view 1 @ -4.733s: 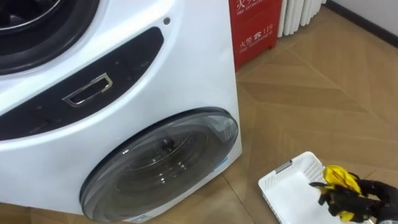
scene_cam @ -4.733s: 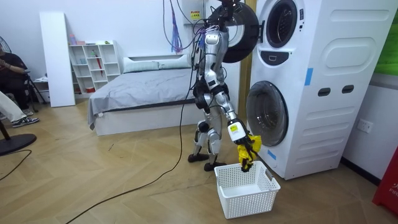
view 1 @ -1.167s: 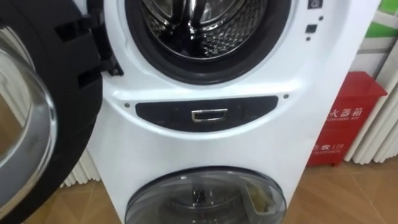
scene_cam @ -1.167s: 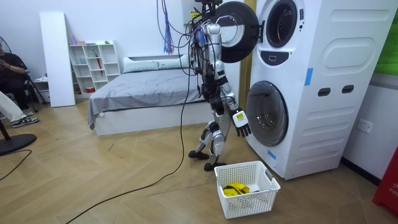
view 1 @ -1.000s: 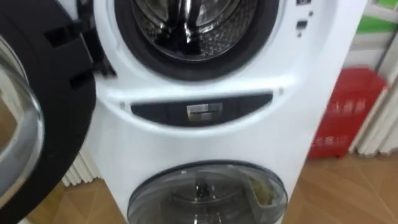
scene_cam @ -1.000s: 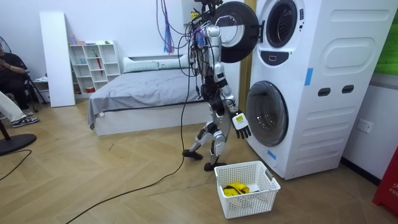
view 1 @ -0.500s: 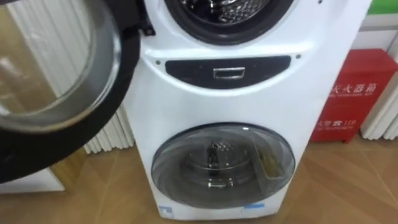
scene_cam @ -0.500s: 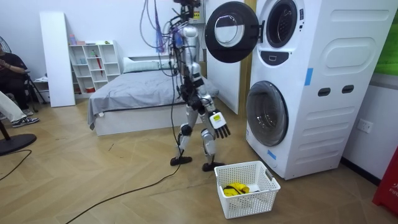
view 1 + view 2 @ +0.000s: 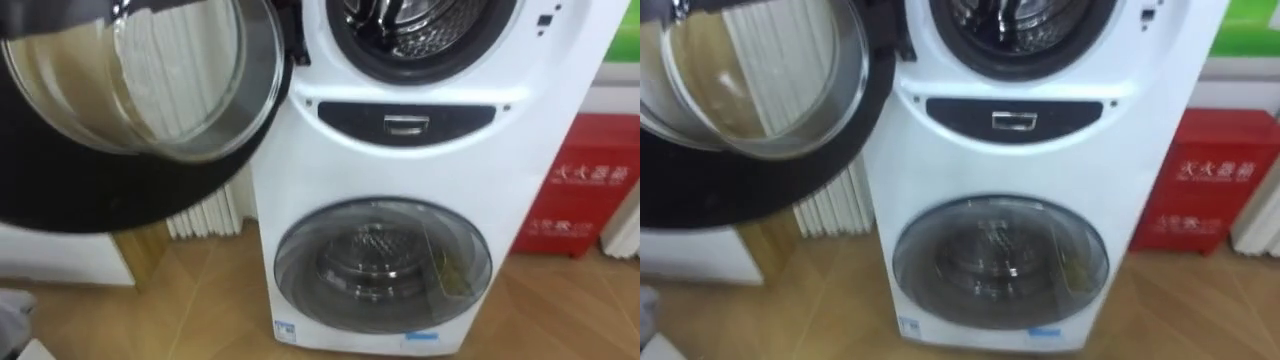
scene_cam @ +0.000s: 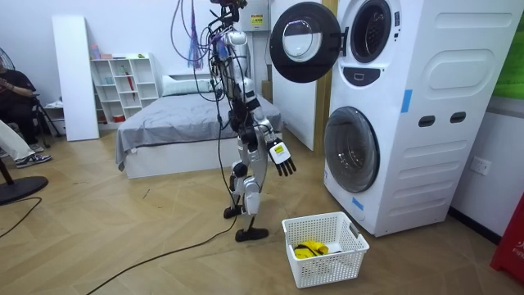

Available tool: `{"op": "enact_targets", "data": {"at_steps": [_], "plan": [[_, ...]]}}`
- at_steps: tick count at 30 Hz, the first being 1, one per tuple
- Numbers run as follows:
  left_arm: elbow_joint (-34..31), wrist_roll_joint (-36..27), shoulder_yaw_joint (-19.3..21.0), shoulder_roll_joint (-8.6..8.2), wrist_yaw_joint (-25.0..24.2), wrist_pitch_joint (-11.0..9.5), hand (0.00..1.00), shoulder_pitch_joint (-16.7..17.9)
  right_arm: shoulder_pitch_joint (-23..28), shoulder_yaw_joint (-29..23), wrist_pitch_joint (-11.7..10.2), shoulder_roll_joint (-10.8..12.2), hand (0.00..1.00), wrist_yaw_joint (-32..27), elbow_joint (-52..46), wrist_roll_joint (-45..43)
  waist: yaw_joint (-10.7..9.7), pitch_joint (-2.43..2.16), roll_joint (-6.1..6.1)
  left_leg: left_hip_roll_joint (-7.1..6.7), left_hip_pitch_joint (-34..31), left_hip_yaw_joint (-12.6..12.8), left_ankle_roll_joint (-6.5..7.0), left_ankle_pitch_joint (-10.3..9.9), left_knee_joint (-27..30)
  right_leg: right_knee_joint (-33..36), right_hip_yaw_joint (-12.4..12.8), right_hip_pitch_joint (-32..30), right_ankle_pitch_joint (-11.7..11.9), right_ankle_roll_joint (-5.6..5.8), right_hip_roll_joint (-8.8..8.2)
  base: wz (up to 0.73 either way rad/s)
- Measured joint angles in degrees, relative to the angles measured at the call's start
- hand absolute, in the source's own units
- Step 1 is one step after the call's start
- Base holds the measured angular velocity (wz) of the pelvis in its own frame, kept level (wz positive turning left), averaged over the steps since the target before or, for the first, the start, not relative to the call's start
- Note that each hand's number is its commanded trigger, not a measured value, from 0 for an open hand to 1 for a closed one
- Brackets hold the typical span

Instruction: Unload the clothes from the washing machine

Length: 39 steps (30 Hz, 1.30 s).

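The likeliest trouble from here is the open door (image 9: pixel 130 110) of the upper washing machine (image 9: pixel 400 120). It swings out at my 10 o'clock at head height, so if I step in crookedly my head or shoulder could clip it. The white laundry basket (image 10: pixel 327 266) sits on the floor close to the machine's foot. A careless step toward the upper drum (image 9: pixel 420 25) could kick it or tip it over. I see only bare shiny metal in the part of the drum at my 12 o'clock and cannot tell whether any cloth lies deeper. A blind reach there could close on nothing or catch on the rim.

I stand on the floor a few steps from the machine, between it and the bed. My right robot hand (image 10: pixel 280 158) hangs in front of me with its fingers spread, holding nothing. The yellow garment (image 10: pixel 309 250) lies inside the basket. In the room view it is at about 5 o'clock from that robot hand and well apart from it. The drum opening is up at about 1 o'clock.
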Motion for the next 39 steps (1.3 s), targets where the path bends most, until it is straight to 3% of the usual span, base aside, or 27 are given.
{"op": "enact_targets", "data": {"at_steps": [5, 8, 15, 18, 21, 23, 24, 27, 31, 34, 36, 39], "plan": [[0.01, -0.76, 0.27, 0.07, 0.00, -0.14, 0.00, -0.40, -0.20, 0.51, 0.00, 0.01, 0.00, -0.05, -1.08, -0.39, 0.10, 0.31, -0.10, 0.28, -0.35, -0.42, -0.07, -0.04, -0.14, -0.93, -0.01, 0.16, 0.37, -0.08, 0.37, -0.02], [0.01, -2.48, -0.17, -0.02, 0.01, -0.16, 0.00, -0.59, -0.48, 0.98, 0.00, 0.07, 0.00, -0.06, -1.07, -0.37, 0.21, 0.43, 0.20, 0.18, -0.31, -2.47, -0.07, -0.04, -0.15, -1.96, -0.05, 0.74, 0.39, -0.11, 0.44, 0.00], [0.57, -15.98, 0.08, -0.21, 0.25, -0.34, 0.00, -0.23, -1.25, 0.76, -0.04, 0.05, 0.00, -0.08, -0.91, -0.04, 0.09, 0.72, 0.61, 0.21, -0.13, -4.80, -0.07, -0.03, -0.24, -2.84, -1.46, 1.94, 0.41, -0.15, 0.52, 0.09], [-0.37, -20.52, 2.12, -0.23, 0.59, -0.21, 0.00, -0.67, -1.50, 0.16, -0.05, 0.01, 0.00, -0.19, -1.60, -0.87, 1.33, 0.69, 0.55, 0.21, 0.36, -4.99, -0.08, -0.03, -0.24, -2.86, -1.11, 2.11, 0.41, -0.15, 0.57, -0.02], [-5.84, -22.38, 6.21, -0.06, 3.23, -0.32, 0.00, -1.71, -1.66, -0.78, -0.26, 0.06, 0.00, -0.20, -2.77, -2.41, 1.29, 0.80, 0.84, 0.17, 0.63, -5.76, -0.08, -0.03, -0.08, -2.83, -1.70, 2.85, 0.43, -0.18, 0.49, 0.12], [-11.23, -25.07, 8.09, 0.18, 5.21, -0.31, 0.00, -2.99, -1.74, -2.87, -0.76, -0.15, 0.00, -0.14, -3.67, -2.43, 1.18, 0.71, 0.98, 0.05, 0.59, -6.24, -0.09, -0.03, -0.13, -2.73, -2.05, 3.08, 0.42, -0.17, 0.36, 0.10], [-16.46, -27.82, 8.29, 0.68, 6.70, -0.47, 0.00, -3.49, -1.98, -3.50, -1.05, -0.44, 0.00, -0.24, -3.79, -2.44, 1.22, 0.94, 1.53, 0.05, 0.58, -6.24, -0.11, -0.01, -0.12, -2.69, -2.00, 3.07, 0.45, -0.21, 0.37, 0.00], [-27.66, -29.90, 8.31, 2.40, 11.02, -1.93, 0.00, -5.20, -1.53, -3.76, -1.40, -0.51, 0.00, -0.06, -4.21, -3.40, 1.13, 0.52, 2.16, 0.08, 0.48, -6.31, -0.18, 0.02, -0.13, -2.58, -1.87, 3.06, 0.50, -0.29, 0.49, -0.01], [-39.91, -29.41, 8.89, 2.92, 15.61, -3.26, 0.00, -7.16, -0.86, -4.38, -1.38, -0.44, 0.00, -0.14, -4.23, -4.60, 0.60, 0.06, 3.21, 0.06, 0.18, -6.25, -0.18, 0.02, -0.23, -2.52, -1.66, 2.81, 0.59, -0.29, 0.56, -0.04], [-53.68, -29.21, 9.71, 3.74, 18.28, -3.67, 0.00, -7.84, 0.81, -4.34, -1.34, -0.03, 0.00, -0.17, -5.14, -4.58, -0.13, -0.22, 3.97, 0.05, 0.15, -6.68, -0.19, 0.07, -0.10, -2.62, -1.74, 2.65, 0.59, -0.29, 0.57, -0.02], [-56.73, -23.96, 10.01, 4.66, 19.66, -1.84, 0.00, -8.03, 1.06, -4.36, -1.37, 0.04, 0.00, -0.19, -5.36, -4.57, -0.30, -0.15, 4.09, 0.01, 0.01, -7.42, -0.18, 0.08, -0.10, -2.65, -1.77, 2.40, 0.59, -0.30, 0.57, -0.03], [-59.95, -21.49, 9.97, 4.83, 20.29, -0.18, 0.00, -7.98, 1.22, -4.48, -1.36, 0.05, 0.00, -0.12, -5.85, -4.54, -0.21, 0.02, 3.66, 0.00, -0.95, -8.72, -0.18, 0.08, -0.12, -2.72, -2.16, 1.72, 0.59, -0.30, 0.61, 0.08]]}}
